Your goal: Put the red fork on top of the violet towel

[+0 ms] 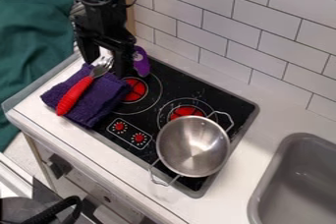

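Observation:
The gripper (pixel 106 67) hangs over the upper end of the towel at the left of the stove, open, its two fingers on either side of the fork's metal head. Lying diagonally across the violet towel (pixel 107 98) is the red fork (pixel 75 94), its red handle toward the lower left and its tines toward the upper right. The towel is folded and rests partly on the white counter and partly on the stove's left edge.
A steel pot (pixel 193 146) with two wire handles stands on the black stove (pixel 172 86). A purple object (pixel 140 62) lies just right of the gripper. A grey sink (pixel 298 183) is at lower right, and a tiled wall (pixel 216 19) rises behind.

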### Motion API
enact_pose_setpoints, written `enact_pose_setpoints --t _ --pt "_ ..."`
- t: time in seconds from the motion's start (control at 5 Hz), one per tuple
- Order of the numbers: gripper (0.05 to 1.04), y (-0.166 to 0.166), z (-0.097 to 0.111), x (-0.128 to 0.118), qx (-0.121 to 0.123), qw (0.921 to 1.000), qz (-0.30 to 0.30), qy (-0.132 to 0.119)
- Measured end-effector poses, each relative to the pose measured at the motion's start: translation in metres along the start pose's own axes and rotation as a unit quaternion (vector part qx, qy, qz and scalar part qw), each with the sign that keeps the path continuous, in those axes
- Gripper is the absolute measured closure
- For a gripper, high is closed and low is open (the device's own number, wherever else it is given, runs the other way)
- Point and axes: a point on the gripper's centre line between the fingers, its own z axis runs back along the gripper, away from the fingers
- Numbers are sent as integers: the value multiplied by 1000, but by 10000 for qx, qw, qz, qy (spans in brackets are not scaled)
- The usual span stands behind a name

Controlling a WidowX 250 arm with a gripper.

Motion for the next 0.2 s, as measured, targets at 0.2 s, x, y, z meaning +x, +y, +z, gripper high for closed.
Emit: enact_pose_setpoints --t 0.2 --pt "82 -13 0 -5 -100 9998 191 -18"
